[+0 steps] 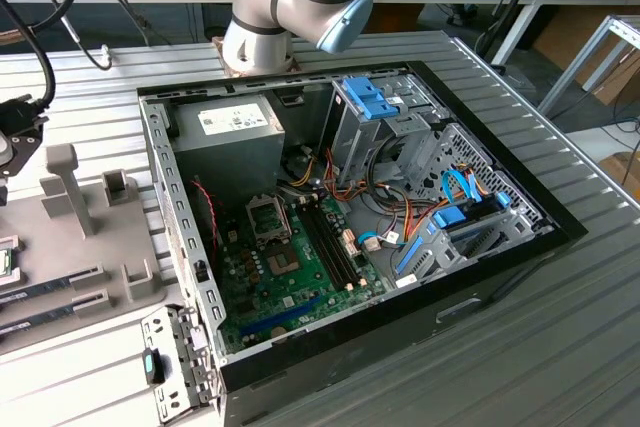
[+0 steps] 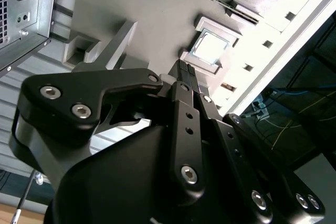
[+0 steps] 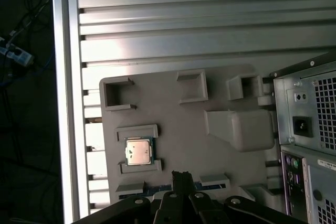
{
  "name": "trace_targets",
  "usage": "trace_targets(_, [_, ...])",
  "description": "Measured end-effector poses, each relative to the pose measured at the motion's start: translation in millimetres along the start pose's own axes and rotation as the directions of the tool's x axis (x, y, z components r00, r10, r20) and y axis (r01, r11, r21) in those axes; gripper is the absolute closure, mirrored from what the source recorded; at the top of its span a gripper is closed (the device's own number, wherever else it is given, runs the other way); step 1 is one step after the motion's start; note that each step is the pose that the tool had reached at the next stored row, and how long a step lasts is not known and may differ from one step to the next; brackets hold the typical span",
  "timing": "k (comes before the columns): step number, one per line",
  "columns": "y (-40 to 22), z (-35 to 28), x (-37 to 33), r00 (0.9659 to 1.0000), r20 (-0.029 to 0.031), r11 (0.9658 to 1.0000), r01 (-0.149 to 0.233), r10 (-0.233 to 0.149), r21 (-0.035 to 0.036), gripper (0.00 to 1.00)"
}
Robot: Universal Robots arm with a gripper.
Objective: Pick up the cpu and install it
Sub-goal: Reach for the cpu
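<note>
Black metal pincer (image 3: 181, 176), jaws pressed together on nothing, hangs near the small silver-topped square cpu (image 3: 138, 151) seated in a pocket of the grey plastic holder (image 3: 220, 85). Descending off-centre, it might wedge the chip against the pocket walls and tilt it.

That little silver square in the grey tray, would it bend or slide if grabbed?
The cpu looks flat, thin and metal-topped, so it is probably stiff and light. Its smooth top may be slippery. Ledges on the tray flank it, likely limiting sideways sliding.
</note>
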State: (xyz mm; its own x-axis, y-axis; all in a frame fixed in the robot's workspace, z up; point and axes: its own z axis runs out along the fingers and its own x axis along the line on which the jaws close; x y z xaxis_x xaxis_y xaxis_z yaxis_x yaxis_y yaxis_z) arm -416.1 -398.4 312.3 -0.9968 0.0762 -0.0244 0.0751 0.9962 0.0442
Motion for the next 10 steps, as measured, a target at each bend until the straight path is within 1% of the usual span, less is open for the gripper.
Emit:
trace_targets(4, [-0.1,1.4,0.0,1.0,0.0,1.0,0.0,0.0,0.0,0.89])
trace_targets(6, [-0.1,3.5,0.1,1.0,0.0,1.0,0.0,0.0,0.0,0.89])
trace_targets(7, [-0.2,5.3,0.1,1.0,-0.0001,1.0,0.0,0.0,0.0,0.89])
trace_targets(8, [-0.5,11.5,0.3,1.0,0.0,1.0,0.0,0.0,-0.0001,0.89])
trace_targets(10, [-0.5,12.3,0.3,1.0,0.0,1.0,0.0,0.0,0.0,0.89])
